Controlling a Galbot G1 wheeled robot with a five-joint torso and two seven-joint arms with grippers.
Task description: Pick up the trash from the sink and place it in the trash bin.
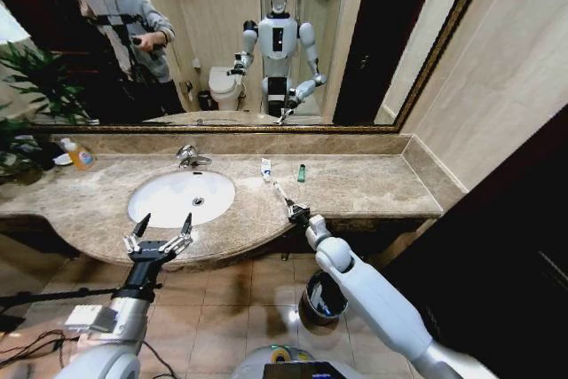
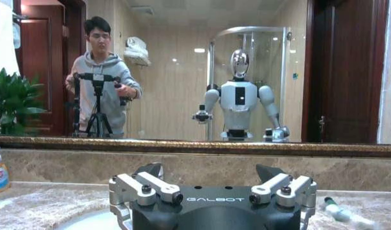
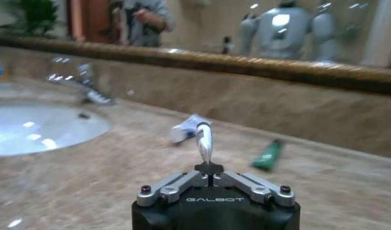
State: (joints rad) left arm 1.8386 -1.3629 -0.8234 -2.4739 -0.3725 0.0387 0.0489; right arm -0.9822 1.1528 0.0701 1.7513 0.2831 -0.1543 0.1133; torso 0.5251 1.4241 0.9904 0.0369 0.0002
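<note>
The right gripper point(image 1: 295, 212) pinches a thin white tube point(image 1: 280, 194) by one end, jaws closed on it, and holds it over the counter's point(image 1: 373, 185) front edge, to the right of the sink point(image 1: 182, 197). In the right wrist view the tube point(image 3: 204, 142) stands up slim and glossy from between the metal fingers point(image 3: 175, 188), tapering to a rounded tip.

Two more scraps lie on the mottled beige-brown marble behind it, near the backsplash: a white-and-blue tube point(image 1: 265, 169), soft and crumpled at one end, and just to its right a tiny green bottle point(image 1: 301, 173), lying on its side in the right wrist view point(image 3: 267, 155).

The sink is an oval white ceramic basin, smooth and shiny, with a chrome faucet point(image 1: 188, 157) at its back rim. The bin point(image 1: 320, 300) stands on the brown tiled floor below the counter edge, round and dark with a bright rim, beside the right forearm.

The left gripper point(image 1: 158, 232) hangs in front of the sink's near rim, its jaws spread wide and holding nothing; the left wrist view shows its ribbed metal fingers point(image 2: 142, 188) parted.

An orange-yellow bottle point(image 1: 80, 156) with a white cap stands at the far left of the counter, next to a leafy plant point(image 1: 35, 77)
</note>
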